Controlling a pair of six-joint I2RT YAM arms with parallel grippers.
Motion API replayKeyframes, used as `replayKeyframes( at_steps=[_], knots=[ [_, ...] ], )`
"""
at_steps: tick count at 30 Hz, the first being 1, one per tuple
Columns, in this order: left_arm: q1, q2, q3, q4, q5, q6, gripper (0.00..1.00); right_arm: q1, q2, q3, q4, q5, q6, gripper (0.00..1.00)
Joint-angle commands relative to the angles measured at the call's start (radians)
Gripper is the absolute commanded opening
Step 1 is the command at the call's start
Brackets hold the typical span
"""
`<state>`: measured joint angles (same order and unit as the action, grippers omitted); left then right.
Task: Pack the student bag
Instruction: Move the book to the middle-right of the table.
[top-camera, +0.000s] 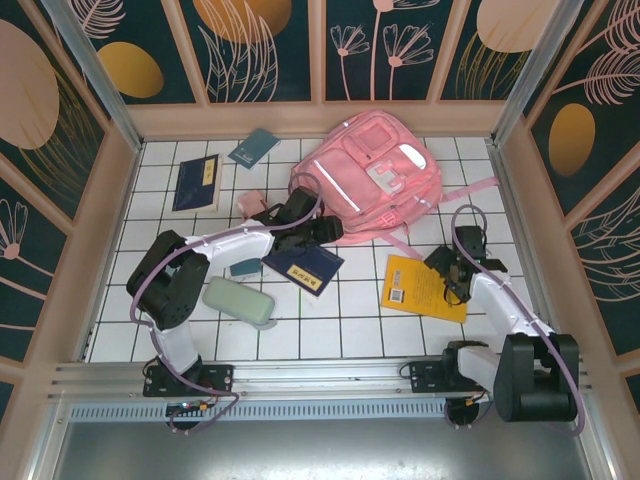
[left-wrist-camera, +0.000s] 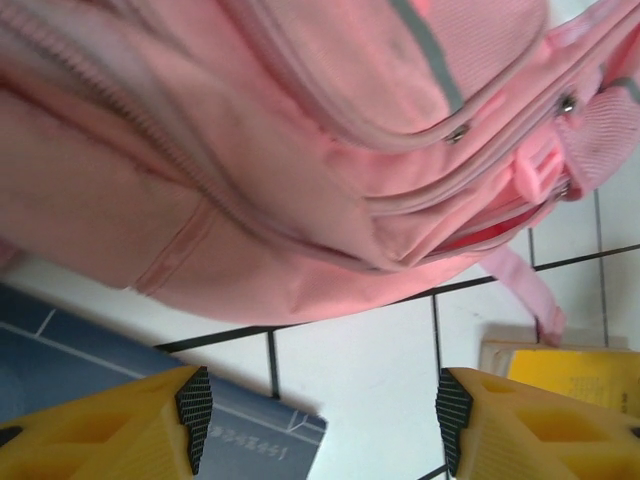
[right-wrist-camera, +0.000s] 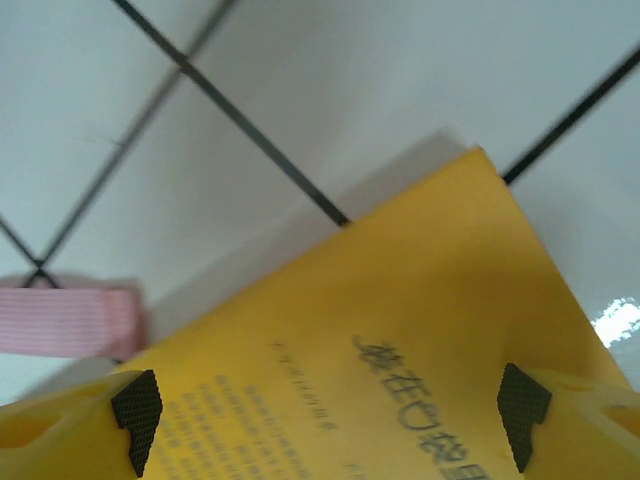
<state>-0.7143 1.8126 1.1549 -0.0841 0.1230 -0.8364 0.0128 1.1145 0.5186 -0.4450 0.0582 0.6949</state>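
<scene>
The student bag (top-camera: 372, 172), a large pink backpack, lies flat at the back of the tiled table; in the left wrist view its zipped side (left-wrist-camera: 300, 150) is close ahead. My left gripper (top-camera: 322, 228) sits at the bag's near-left edge and is open (left-wrist-camera: 320, 420), with the bag just ahead of its fingers. A dark blue book (top-camera: 303, 266) lies just under and left of it (left-wrist-camera: 100, 370). My right gripper (top-camera: 452, 285) hovers open (right-wrist-camera: 330, 425) low over a yellow book (top-camera: 424, 290), its printed cover (right-wrist-camera: 400, 340) spanning the gap between the pads.
Another dark blue book (top-camera: 197, 182) and a small teal book (top-camera: 254, 148) lie at the back left. A pale green pencil case (top-camera: 238, 301) rests near the front left. A pink bag strap (right-wrist-camera: 60, 320) trails onto the tiles beside the yellow book. Wooden walls (top-camera: 115, 230) ring the table.
</scene>
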Motion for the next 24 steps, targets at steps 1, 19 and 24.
replayKeyframes(
  at_steps=[1, 19, 24],
  knots=[
    [-0.002, -0.058, -0.043, 0.044, -0.005, -0.007, 0.63, -0.013, 0.039, -0.022, 0.107, -0.089, -0.029, 0.90],
    [-0.022, 0.055, 0.122, -0.013, 0.122, 0.156, 0.55, 0.189, 0.207, 0.060, 0.267, -0.286, -0.107, 0.91],
    [-0.024, 0.111, 0.221, -0.086, 0.156, 0.231, 0.50, 0.198, 0.186, 0.115, 0.209, -0.203, -0.093, 0.94]
  ],
)
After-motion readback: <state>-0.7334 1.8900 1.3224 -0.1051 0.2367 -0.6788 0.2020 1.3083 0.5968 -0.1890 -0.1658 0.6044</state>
